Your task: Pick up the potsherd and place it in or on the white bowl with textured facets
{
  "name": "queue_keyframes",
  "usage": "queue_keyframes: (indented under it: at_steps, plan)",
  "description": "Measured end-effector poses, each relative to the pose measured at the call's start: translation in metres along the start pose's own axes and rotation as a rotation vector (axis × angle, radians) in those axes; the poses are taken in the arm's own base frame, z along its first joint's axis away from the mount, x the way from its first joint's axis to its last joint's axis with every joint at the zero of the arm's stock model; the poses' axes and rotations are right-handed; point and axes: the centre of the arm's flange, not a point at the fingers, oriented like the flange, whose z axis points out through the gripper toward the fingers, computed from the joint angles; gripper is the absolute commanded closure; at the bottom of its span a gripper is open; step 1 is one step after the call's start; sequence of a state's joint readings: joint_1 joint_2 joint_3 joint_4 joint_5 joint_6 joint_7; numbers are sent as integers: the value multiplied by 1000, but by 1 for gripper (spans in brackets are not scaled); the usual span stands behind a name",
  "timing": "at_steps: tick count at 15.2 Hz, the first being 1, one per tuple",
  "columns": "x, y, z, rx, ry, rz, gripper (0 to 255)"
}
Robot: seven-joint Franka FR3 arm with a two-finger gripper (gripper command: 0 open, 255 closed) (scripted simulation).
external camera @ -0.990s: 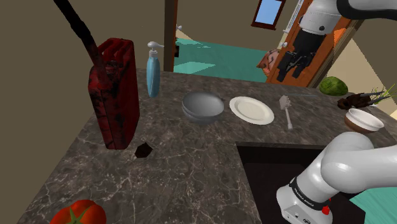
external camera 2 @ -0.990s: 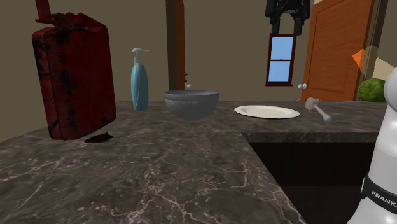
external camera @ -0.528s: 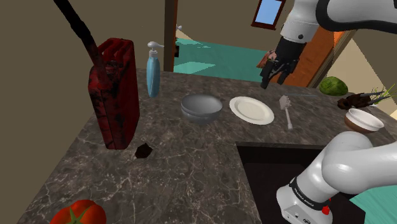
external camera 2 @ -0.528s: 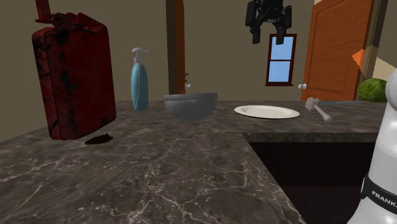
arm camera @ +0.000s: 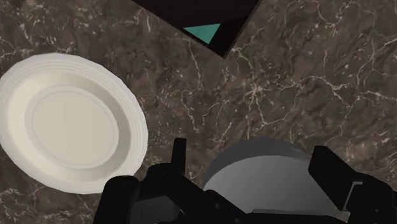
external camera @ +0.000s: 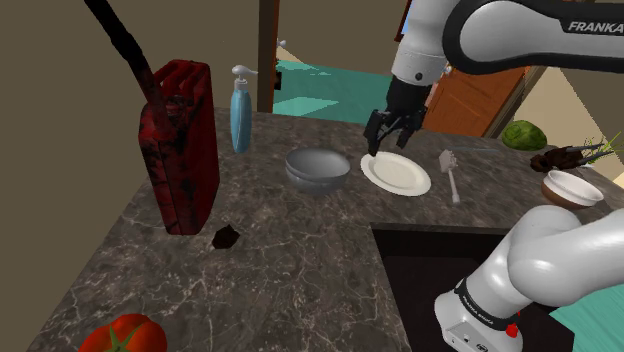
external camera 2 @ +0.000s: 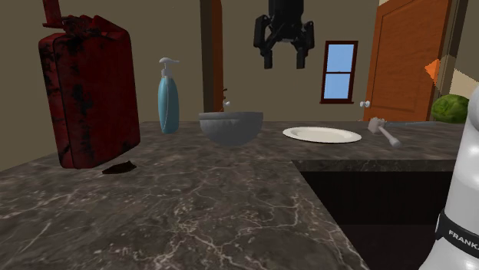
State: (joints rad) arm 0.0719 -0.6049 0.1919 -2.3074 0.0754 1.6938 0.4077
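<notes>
The claw (external camera: 387, 145) hangs open in the air, holding nothing, above the grey bowl (external camera: 318, 167) and the white plate (external camera: 396, 173). The potsherd (external camera: 225, 236), which looks like a small dark bit, lies well apart beside the red can (external camera: 182, 145).

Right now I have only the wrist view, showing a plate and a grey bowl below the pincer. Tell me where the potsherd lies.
Observer: The potsherd lies on the counter just in front of the red can.
Operator: Place it against the bowl.
Observer: In the shoulder view it is left of the grey bowl and nearer the camera.
Operator: Report the pincer's height.
Observer: The pincer hangs open, well above the bowl's rim.
</notes>
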Motion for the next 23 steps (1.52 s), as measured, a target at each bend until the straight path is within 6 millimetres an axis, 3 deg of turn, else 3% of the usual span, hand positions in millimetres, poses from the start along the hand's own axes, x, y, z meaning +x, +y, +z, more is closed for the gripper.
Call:
queue_keyframes:
  at_steps: [23]
  plan:
    - [54,-277,112,9,-32,-30,0]
